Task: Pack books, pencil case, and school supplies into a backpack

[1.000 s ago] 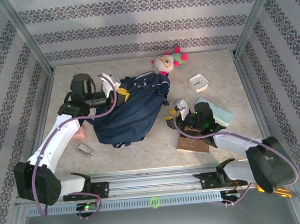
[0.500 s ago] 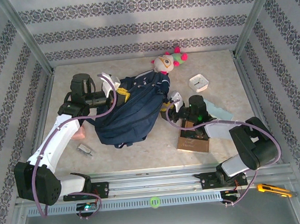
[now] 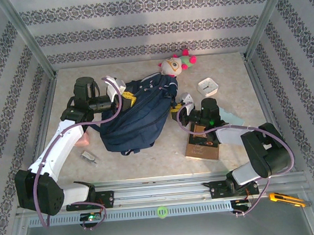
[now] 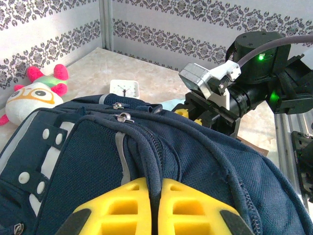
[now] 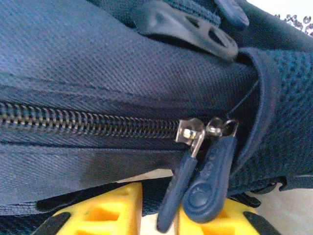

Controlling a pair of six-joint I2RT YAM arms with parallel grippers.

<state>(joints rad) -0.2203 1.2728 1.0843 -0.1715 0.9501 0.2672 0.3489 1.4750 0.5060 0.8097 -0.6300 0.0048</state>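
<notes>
Navy backpack (image 3: 138,119) lies between left claw (image 4: 154,205) and right claw (image 5: 159,208). Left claw is closed on a ridge of its fabric. Brown book (image 3: 202,144) lies beside the right claw, toward its arm base. Right claw is narrow at two zipper pulls (image 5: 205,176); if it grips them, I cannot tell.

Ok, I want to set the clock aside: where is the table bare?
Bare: the near strip between the backpack and the front rail, left of the book; the far-left corner behind the left arm. Crowded: between backpack and book, at the right hand.
</notes>
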